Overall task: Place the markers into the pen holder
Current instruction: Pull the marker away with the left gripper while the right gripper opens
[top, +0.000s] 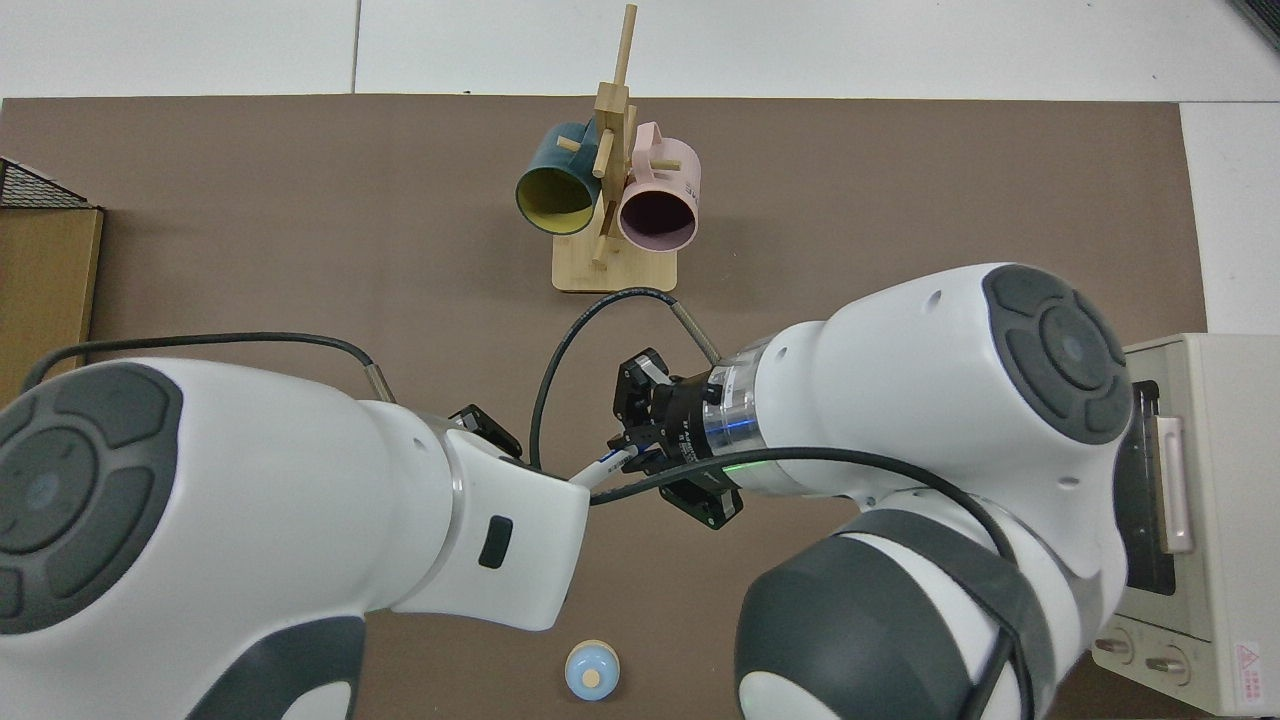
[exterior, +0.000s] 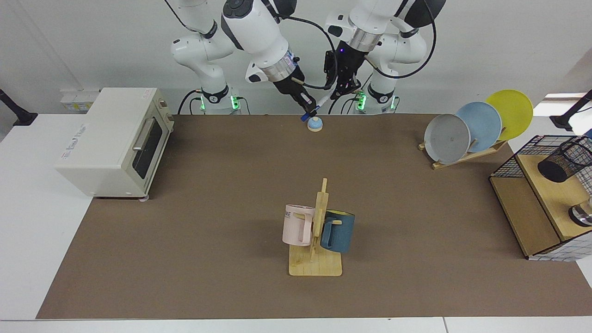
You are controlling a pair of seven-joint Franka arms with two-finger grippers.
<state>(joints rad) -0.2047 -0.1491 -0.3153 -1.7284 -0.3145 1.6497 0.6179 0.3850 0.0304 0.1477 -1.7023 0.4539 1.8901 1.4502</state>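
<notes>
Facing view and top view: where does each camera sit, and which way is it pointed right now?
Facing view: across the table, looking at both arm bases; right gripper holds the marker, left gripper at its other end; pen holder at view right.
Top view: overhead, looking down; both arms' upper links fill the frame, marker between them.
Shared: marker, mug rack, toaster oven, blue bell.
</notes>
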